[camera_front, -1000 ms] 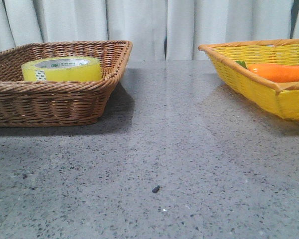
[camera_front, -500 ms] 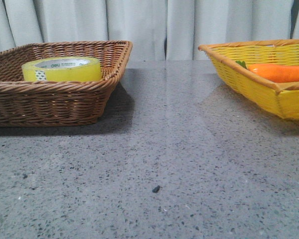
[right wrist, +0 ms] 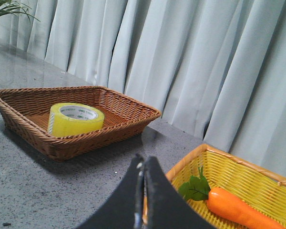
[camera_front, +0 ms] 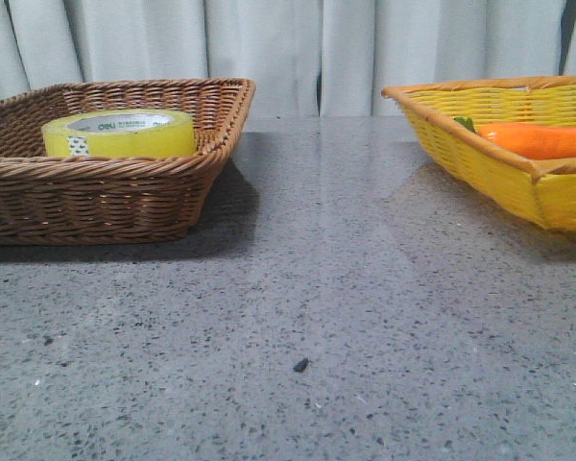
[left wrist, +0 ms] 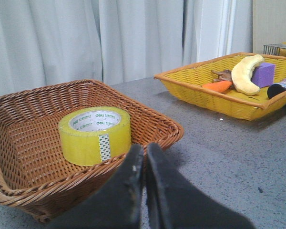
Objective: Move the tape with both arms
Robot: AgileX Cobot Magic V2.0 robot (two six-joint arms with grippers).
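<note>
Sitting flat in the brown wicker basket [camera_front: 106, 182] is where the tape [camera_front: 120, 133] is found right now, hole facing up, with nothing touching it. So honestly the task looks like it's barely at step one: the pickup hasn't been made yet.

From the left wrist view, the left end effector [left wrist: 144, 157] is seen with its fingers pressed together, no gap worth mentioning, and nothing is held. It's parked just outside the brown wicker basket's near rim, with the tape a bit further in. Same deal for the right end effector [right wrist: 143, 167]: pinched closed, empty, and placed well apart from the brown wicker basket, right by the rim of the yellow basket [right wrist: 238, 191], where an orange carrot toy [right wrist: 240, 210] is lying.

Neither arm can be spotted in the front view, so they're probably held back from the open worktop [camera_front: 346, 317] between the two baskets.

What's likely needed next: the left fingers have to be opened wide (the roll is a fat one), then brought over the brown wicker basket's rim and down onto the tape, probably gripped across the wall through the core hole. A handoff to the right arm would presumably be done somewhere beyond that basket, toward the yellow one.
</note>
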